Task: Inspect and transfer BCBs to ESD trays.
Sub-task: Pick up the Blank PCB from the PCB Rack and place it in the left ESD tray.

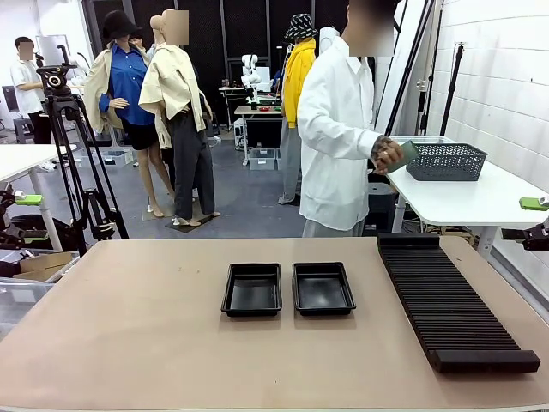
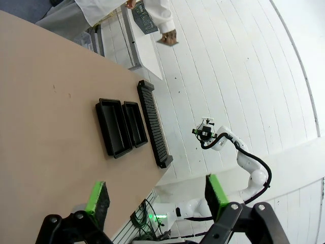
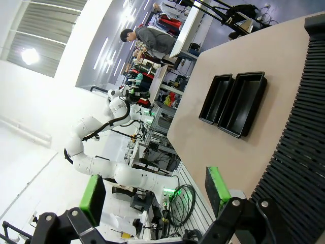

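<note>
Two black ESD trays [image 1: 251,289] [image 1: 323,287] lie side by side, with nothing in them, at the middle of the tan table. The left wrist view shows them [image 2: 112,127] [image 2: 134,123] far ahead, and so does the right wrist view [image 3: 217,97] [image 3: 244,103]. At the far side a person in a white coat holds a green BCB [image 1: 405,154] in one hand beside a basket. My left gripper [image 2: 157,195] hangs open off the table's left side, also seen in front [image 1: 19,215]. Off the right side my right gripper [image 3: 155,193] [image 1: 531,219] is open too. Both hold nothing.
A long black ribbed rack [image 1: 450,300] lies along the table's right part, close to the right tray. A dark mesh basket [image 1: 446,161] stands on a white table beside the person. A camera tripod [image 1: 73,154] stands at the back left.
</note>
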`<state>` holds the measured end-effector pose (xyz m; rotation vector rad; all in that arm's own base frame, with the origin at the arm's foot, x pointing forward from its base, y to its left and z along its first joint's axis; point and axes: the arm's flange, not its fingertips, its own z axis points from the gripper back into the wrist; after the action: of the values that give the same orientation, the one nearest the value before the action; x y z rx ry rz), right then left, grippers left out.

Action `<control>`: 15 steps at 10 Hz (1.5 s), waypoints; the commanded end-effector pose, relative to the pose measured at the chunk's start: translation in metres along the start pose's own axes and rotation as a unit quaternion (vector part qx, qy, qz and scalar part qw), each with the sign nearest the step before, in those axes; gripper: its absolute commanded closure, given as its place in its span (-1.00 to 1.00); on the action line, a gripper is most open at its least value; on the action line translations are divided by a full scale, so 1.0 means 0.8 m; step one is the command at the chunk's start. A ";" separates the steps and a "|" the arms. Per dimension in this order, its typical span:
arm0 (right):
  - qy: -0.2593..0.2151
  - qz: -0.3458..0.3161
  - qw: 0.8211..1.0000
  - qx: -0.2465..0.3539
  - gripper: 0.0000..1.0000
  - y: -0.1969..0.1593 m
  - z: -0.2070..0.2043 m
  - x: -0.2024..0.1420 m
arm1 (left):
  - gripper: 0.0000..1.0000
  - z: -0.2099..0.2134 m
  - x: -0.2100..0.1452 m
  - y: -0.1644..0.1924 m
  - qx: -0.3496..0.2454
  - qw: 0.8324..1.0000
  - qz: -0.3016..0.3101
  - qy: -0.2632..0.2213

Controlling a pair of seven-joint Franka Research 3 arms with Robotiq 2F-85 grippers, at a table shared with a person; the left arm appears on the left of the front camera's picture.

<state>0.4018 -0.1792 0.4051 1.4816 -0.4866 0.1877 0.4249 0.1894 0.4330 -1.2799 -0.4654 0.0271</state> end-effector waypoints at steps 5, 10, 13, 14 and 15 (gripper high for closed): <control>-0.001 0.000 1.000 0.000 -1.00 0.000 0.000 -0.001 | -1.00 0.001 0.000 -0.003 0.004 1.000 0.005 -0.004; -0.001 0.000 1.000 0.000 -1.00 0.000 0.000 -0.001 | -1.00 0.001 0.000 -0.003 0.004 1.000 0.005 -0.004; -0.001 0.000 1.000 0.000 -1.00 0.000 0.000 -0.001 | -1.00 0.001 0.000 -0.003 0.004 1.000 0.005 -0.004; -0.001 0.000 1.000 0.000 -1.00 0.000 0.000 -0.001 | -1.00 0.001 0.000 -0.003 0.004 1.000 0.005 -0.004; -0.001 0.000 1.000 0.000 -1.00 0.000 0.000 -0.001 | -1.00 0.001 0.000 -0.003 0.004 1.000 0.005 -0.004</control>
<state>0.4018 -0.1792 0.4051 1.4816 -0.4866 0.1877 0.4249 0.1894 0.4330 -1.2799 -0.4654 0.0272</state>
